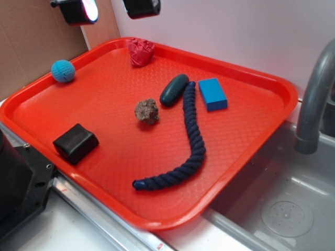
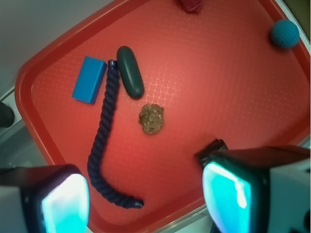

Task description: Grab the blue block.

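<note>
The blue block [image 1: 213, 94] lies flat on the red tray [image 1: 251, 125] toward its far right side, just right of the rope's upper end. From the wrist camera the blue block [image 2: 89, 79] shows at upper left on the tray [image 2: 218, 97]. My gripper [image 1: 107, 8] hangs high above the tray, only its fingertips showing at the top edge. In the wrist view the gripper [image 2: 146, 199] is open, its two glowing pads wide apart with nothing between them, well away from the block.
On the tray also lie a navy braided rope [image 1: 186, 146], a dark green oval [image 1: 174, 89], a brown lump [image 1: 147, 111], a black block [image 1: 76, 143], a teal knitted ball [image 1: 63, 70] and a red crumpled thing [image 1: 140, 51]. A sink with grey faucet [image 1: 314, 99] stands at right.
</note>
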`<state>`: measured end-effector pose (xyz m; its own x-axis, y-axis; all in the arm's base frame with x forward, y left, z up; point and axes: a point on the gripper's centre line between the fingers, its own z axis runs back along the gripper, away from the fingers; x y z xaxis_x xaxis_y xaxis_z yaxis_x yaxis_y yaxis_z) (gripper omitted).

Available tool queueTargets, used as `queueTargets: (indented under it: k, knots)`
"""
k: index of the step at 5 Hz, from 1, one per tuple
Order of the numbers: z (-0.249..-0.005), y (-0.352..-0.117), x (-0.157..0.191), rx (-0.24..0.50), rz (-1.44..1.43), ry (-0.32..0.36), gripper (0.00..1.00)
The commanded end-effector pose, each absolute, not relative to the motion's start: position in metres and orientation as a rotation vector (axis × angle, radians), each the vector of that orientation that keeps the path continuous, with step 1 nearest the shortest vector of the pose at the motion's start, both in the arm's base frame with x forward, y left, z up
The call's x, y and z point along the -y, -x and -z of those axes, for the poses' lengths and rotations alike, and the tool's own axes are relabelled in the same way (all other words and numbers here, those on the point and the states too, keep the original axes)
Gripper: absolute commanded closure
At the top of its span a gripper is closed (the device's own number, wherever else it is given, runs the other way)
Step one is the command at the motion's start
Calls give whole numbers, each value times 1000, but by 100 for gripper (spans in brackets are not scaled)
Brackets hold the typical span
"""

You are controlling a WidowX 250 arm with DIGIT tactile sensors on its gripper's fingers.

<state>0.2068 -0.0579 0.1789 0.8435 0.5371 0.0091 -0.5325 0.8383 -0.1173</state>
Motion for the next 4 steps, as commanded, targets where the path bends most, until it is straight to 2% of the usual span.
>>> queueTargets:
  k: [1, 2, 3, 4]
  knots:
    - [-130, -268, 87, 190, -694, -41, 0]
    - [-102, -285, 96, 188, -652, -42, 0]
    - [-83, -295, 100, 193, -601, 22, 0]
    - [-76, -310, 105, 178, -571, 36, 0]
